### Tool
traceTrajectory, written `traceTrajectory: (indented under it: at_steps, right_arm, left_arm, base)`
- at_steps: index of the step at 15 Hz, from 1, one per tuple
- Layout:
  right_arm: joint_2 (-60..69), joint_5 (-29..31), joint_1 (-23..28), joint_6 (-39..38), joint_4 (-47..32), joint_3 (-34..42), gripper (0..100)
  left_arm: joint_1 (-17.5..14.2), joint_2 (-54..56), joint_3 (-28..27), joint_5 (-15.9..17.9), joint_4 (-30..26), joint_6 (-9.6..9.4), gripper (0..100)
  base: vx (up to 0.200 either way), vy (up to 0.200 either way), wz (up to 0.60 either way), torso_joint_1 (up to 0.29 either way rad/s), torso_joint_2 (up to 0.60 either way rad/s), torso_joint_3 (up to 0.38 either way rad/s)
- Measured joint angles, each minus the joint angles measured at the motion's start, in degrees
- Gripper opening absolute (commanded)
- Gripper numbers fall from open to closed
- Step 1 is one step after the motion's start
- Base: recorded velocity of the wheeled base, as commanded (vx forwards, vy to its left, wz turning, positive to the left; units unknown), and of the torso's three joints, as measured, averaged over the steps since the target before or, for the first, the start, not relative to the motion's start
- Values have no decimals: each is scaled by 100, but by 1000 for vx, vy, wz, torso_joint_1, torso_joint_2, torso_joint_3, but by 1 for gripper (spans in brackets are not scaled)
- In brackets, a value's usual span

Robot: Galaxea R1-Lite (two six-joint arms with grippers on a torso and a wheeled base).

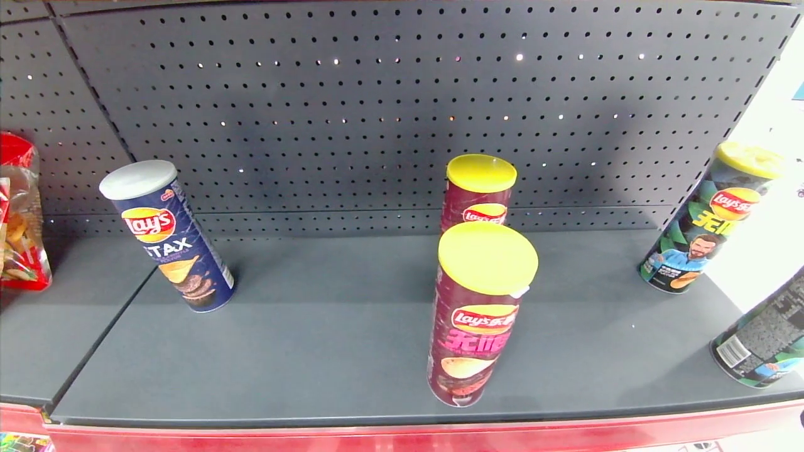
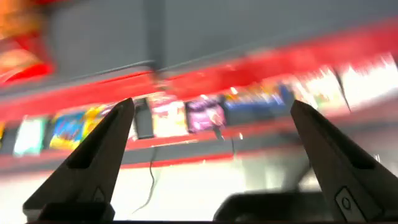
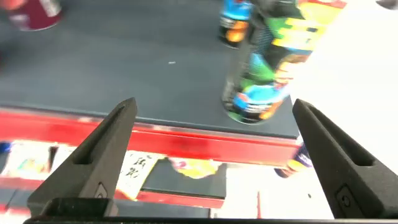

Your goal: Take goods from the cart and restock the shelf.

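Shelf pic rundown: dark grey metal shelf board with a red front edge (image 1: 314, 351), grey pegboard back panel (image 1: 377, 113) behind it. On the left part of the board stands a navy blue chip can with a white lid (image 1: 169, 238), well apart from everything else. Around the middle there are 2 maroon cans w/ yellow lids in a line front to back: the front maroon can (image 1: 471, 326) is near the red edge and the rear maroon can (image 1: 477, 194) is right by the pegboard. They're close together, can't tell if touching.

On the right side, a green-and-black can with a yellow lid (image 1: 703, 232) sits at the back. A second green-and-black can (image 1: 760, 345) is at the front right corner, partly cut off by the frame. A red snack bag (image 1: 19, 220) is at the far left.

Left gripper (image 2: 212, 104): jaws spread wide, holding nothing, out in front of a red shelf edge. Behind it is a blurry row of colourful packs (image 2: 186, 115).

Right gripper (image 3: 214, 104): jaws also wide apart and empty, out in front of the red edge, near that front-corner green can but not touching it.
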State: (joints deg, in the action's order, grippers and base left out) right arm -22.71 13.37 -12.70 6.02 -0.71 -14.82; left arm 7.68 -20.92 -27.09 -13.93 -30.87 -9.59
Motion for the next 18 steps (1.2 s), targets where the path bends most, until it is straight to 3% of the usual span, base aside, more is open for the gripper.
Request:
traceTrajectory:
  at_steps: [2, 5, 10, 18]
  right_arm:
    - [-13, 6, 529, 5, -95, -11, 100]
    - [-22, 9, 996, 10, -200, -27, 100]
    - [-11, -49, 1059, 18, -189, -173, 100]
    - [48, -51, 1053, 73, -185, -217, 100]
  left_arm:
    - [-156, 240, -129, 17, 79, 51, 100]
    - [-5, 413, -182, 59, 238, -30, 100]
    - [223, 750, -6, 56, 443, -400, 100]
    - [243, 1007, 262, -45, 653, -419, 100]
  base:
    - [0, 0, 0, 0, 0, 0]
    - [0, 0, 0, 0, 0, 0]
    - [0, 0, 0, 0, 0, 0]
    - [-175, 0, 0, 5, 2, 3]
